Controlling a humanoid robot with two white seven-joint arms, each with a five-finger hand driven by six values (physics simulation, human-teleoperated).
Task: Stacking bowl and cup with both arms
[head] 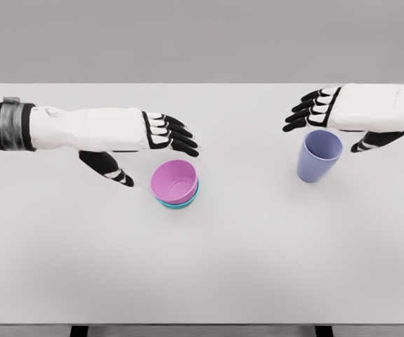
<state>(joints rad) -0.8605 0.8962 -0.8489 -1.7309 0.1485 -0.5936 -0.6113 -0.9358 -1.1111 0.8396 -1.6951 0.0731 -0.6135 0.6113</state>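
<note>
The pink bowl (176, 180) sits a little left of the frame's centre on the white table (202, 274), nested inside a teal bowl (180, 203) of which only a thin crescent of rim shows along the lower edge. The pair tilts slightly, so the pink bowl's opening faces up and toward the upper left. The lavender cup (319, 156) stands upright in the upper right part of the frame, well apart from the bowls, its open mouth up.

In the head view, the left hand (149, 140) reaches in from the left edge, its white forearm lying nearly level across the upper left of the frame, with a dark band around the arm near the edge. Its black-tipped fingers (177, 137) are spread and extended toward the right, ending just above the right side of the pink bowl; the thumb (110, 168) hangs lower, to the left of the bowl. The hand holds nothing and is not touching the bowls as far as can be seen.

The right hand (342, 116) comes in from the right edge at the upper right. Its fingers (307, 112) are spread apart and point left, above the cup's rim, while its thumb (374, 140) shows to the right of the cup. Whether the palm touches the cup's rim cannot be told; the fingers are not closed around it.
</note>
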